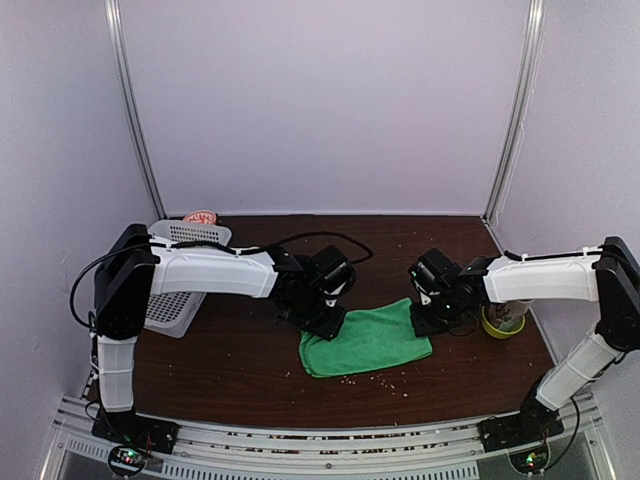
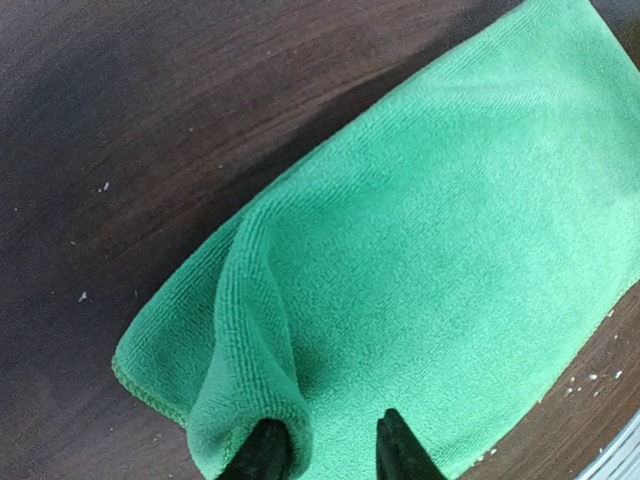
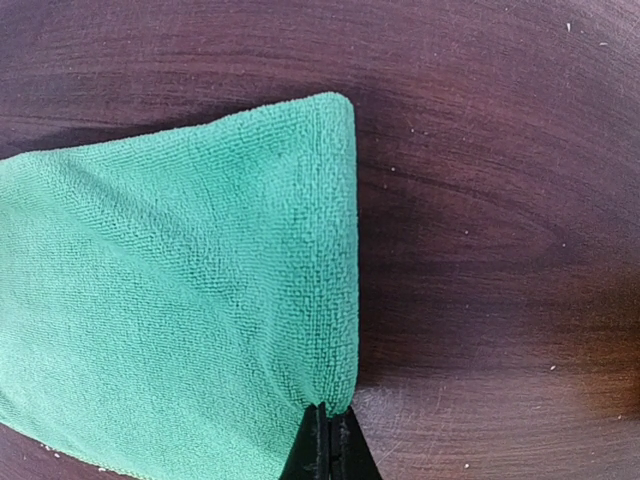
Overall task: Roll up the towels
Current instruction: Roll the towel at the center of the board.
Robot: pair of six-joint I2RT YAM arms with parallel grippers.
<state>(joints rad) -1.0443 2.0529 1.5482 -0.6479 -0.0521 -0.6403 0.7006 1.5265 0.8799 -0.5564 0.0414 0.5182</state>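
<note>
At the near edge a slotted metal rail [image 1: 330, 445] is carrying both arm bases, and beyond it the dark wood bench [image 1: 230, 370] is showing pale crumbs [image 1: 385, 375] scattered along the near hem of the green towel [image 1: 365, 340]. That towel is lying mostly flat at the middle of the bench, between the two arms, slanting up toward the right. The left tool [image 2: 330, 445] is hovering low over the towel's left end with its jaws parted; one dark finger [image 2: 262, 452] is sitting under a raised fold of cloth, while flat towel is showing in the gap, so nothing is being gripped there. The right tool [image 3: 327, 440] is pressing at the towel's right corner, clenched tight, its tips meeting the cloth's edge; whether any cloth is nipped between them I cannot tell. Just right of that tool a yellow-green bowl [image 1: 503, 320] is sitting on the bench. Farther back on the left, a white perforated basket [image 1: 175, 300] is resting partly under the left arm, and a pinkish towel [image 1: 200, 215] with orange marks is peeking over its far rim
</note>
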